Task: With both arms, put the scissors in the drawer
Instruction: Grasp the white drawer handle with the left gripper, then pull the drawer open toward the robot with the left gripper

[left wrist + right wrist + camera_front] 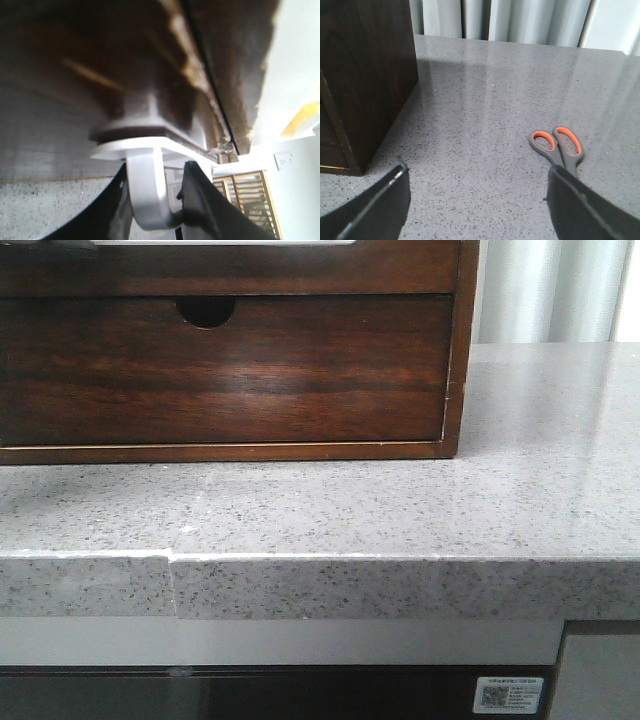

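Observation:
The scissors [559,146], grey with orange-lined handles, lie flat on the grey speckled countertop [485,100]. Their blades are hidden behind one finger of my right gripper [475,192], which is open and empty just above the counter. My left gripper [152,200] is shut on a white loop handle [147,185] fixed to glossy dark brown wood [75,50]. That wood belongs to the upper drawer. In the front view only the lower part of the upper drawer [230,270] shows, with a pale strip at its top edge. Only a bit of my left gripper shows there.
A lower drawer front [220,370] with a small half-round notch [205,310] fills the dark wooden cabinet, whose side [367,75] stands to one side of my right gripper. The counter's front edge [400,560] runs across the front view. Pale curtains [520,20] hang behind.

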Action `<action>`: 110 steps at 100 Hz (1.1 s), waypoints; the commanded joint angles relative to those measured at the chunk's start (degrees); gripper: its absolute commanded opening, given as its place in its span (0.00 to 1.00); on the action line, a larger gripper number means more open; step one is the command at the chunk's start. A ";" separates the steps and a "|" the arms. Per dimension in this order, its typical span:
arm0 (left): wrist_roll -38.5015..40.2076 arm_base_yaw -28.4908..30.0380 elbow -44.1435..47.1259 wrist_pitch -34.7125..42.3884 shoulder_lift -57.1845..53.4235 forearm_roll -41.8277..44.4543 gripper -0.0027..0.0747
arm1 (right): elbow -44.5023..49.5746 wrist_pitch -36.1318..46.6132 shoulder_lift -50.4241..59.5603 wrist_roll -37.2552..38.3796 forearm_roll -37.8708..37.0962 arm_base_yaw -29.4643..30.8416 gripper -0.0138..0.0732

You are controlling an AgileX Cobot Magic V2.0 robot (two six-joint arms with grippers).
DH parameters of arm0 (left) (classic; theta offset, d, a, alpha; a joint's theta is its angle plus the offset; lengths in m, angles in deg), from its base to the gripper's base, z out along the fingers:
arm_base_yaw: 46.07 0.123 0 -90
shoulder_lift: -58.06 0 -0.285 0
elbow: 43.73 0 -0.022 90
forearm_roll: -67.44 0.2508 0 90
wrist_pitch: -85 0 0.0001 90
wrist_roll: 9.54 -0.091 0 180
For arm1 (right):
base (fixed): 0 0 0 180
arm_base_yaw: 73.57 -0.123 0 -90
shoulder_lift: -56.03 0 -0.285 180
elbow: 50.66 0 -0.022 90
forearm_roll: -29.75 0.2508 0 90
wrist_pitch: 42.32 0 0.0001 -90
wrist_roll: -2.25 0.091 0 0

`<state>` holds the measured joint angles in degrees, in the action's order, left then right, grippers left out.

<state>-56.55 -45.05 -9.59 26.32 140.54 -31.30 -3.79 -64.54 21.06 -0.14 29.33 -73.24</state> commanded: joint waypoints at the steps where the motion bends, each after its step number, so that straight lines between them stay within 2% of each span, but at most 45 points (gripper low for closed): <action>1: -3.05 1.07 -2.17 -7.69 -2.20 -0.52 0.18 | -2.14 3.94 -0.59 -0.12 -0.57 0.17 0.74; 17: -3.05 1.07 -1.93 -11.09 -2.31 2.05 0.18 | -2.14 3.94 -0.59 -0.12 -0.57 0.17 0.74; 28: -3.05 1.07 0.19 -10.71 -4.26 2.60 0.18 | -2.14 3.94 -0.59 -0.12 -0.57 0.17 0.74; 76: -4.71 1.07 17.40 -8.80 -27.72 3.62 0.18 | -2.14 3.94 -0.59 -0.12 -0.57 0.17 0.74; 93: -4.36 1.07 19.60 -5.86 -33.87 3.86 0.18 | -2.14 3.94 -0.59 -0.12 -0.57 0.17 0.74; 110: -2.13 1.07 19.71 -4.11 -35.25 5.32 0.20 | -2.14 3.94 -0.59 -0.12 -0.57 0.17 0.74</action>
<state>-52.52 -43.75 12.33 25.56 106.78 -26.80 -3.79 -65.00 20.98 -0.14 29.33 -73.24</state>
